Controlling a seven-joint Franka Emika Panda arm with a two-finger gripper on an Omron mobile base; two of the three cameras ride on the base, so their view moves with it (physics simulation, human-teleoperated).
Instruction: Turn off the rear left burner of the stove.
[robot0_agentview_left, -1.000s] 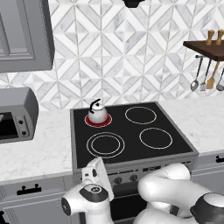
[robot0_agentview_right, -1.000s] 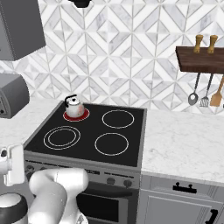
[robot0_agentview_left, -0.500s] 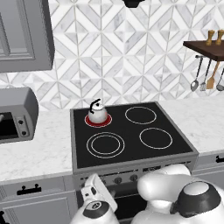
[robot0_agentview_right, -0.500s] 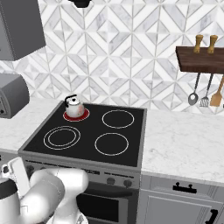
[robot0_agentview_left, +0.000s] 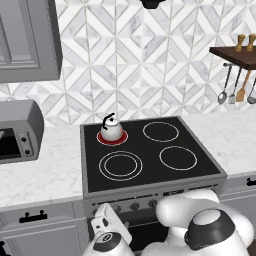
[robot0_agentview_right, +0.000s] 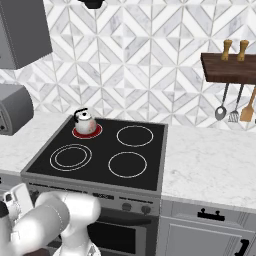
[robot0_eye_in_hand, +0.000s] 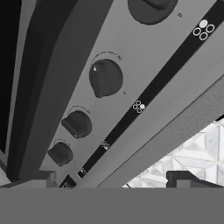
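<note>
The stove (robot0_agentview_left: 150, 177) has a flat black glass top. Its rear left burner (robot0_agentview_left: 102, 140) glows red under a small white kettle (robot0_agentview_left: 111, 130); the same burner (robot0_agentview_right: 95, 131) shows in the right base view. My white hand (robot0_agentview_left: 112, 224) hangs low in front of the stove's front panel, below the left end of the knob row. In the hand view my gripper (robot0_eye_in_hand: 113, 180) is open, with nothing between its fingertips (robot0_eye_in_hand: 43, 178). It faces the grey panel close up, where several dark knobs (robot0_eye_in_hand: 105, 78) run in a diagonal line.
A grey toaster oven (robot0_agentview_left: 17, 132) stands on the marble counter (robot0_agentview_left: 45, 170) left of the stove. A wooden shelf (robot0_agentview_left: 240, 54) with hanging utensils is on the wall at the right. Grey drawers (robot0_agentview_right: 210, 225) flank the oven front.
My hand has sunk lower in front of the stove's knob panel and the arm's elbow has swung round. The jaws have stayed open. Kettle and burner are unchanged.
</note>
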